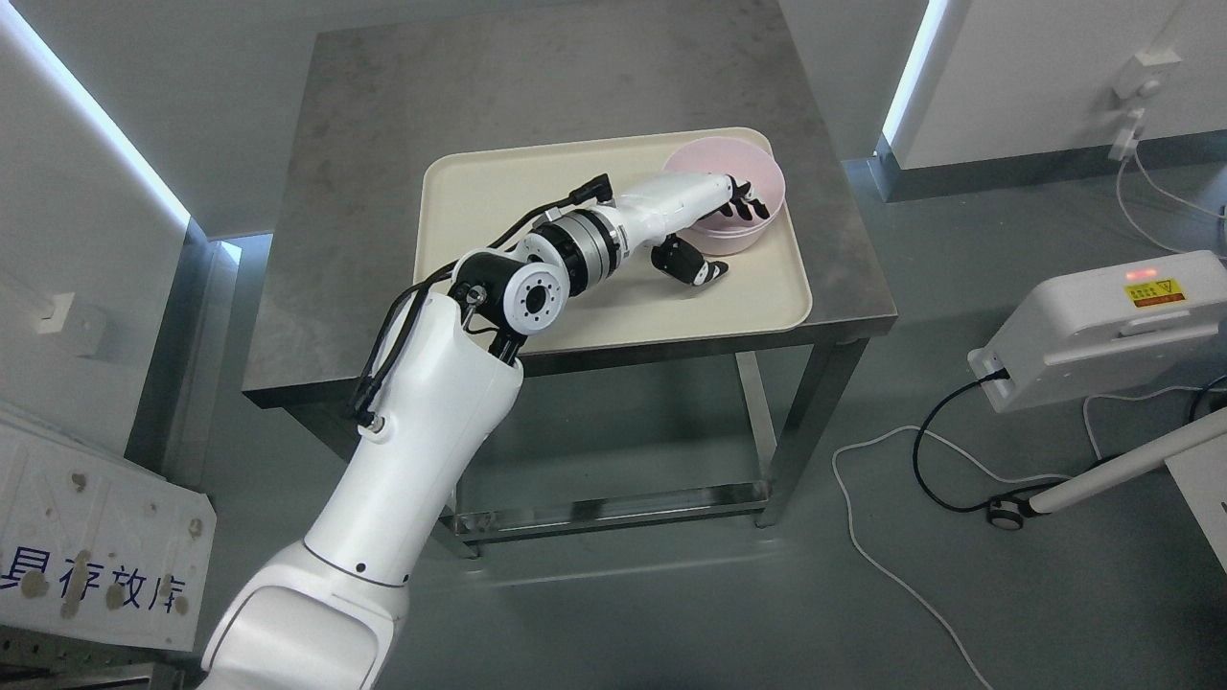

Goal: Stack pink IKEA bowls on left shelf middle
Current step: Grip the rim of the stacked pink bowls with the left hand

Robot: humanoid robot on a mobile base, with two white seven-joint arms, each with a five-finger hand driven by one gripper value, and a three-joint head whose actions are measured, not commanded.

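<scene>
Two nested pink bowls sit on the far right corner of a cream tray (498, 211) on a steel table (403, 105). My left arm reaches in from the lower left across the tray. My left hand (733, 238) straddles the bowls' near rim: the fingers (746, 203) hang over the rim into the top bowl, and the thumb (705, 271) is spread outside, low beside the wall. The hand looks open around the rim, and the bowls rest on the tray. No shelf is in view. My right arm is not in view.
A white device (1102, 326) with a red light and a yellow label stands on the floor at the right, with cables (891, 498) trailing across the floor. A white panel with blue print (86, 546) is at the lower left. Walls close in behind the table.
</scene>
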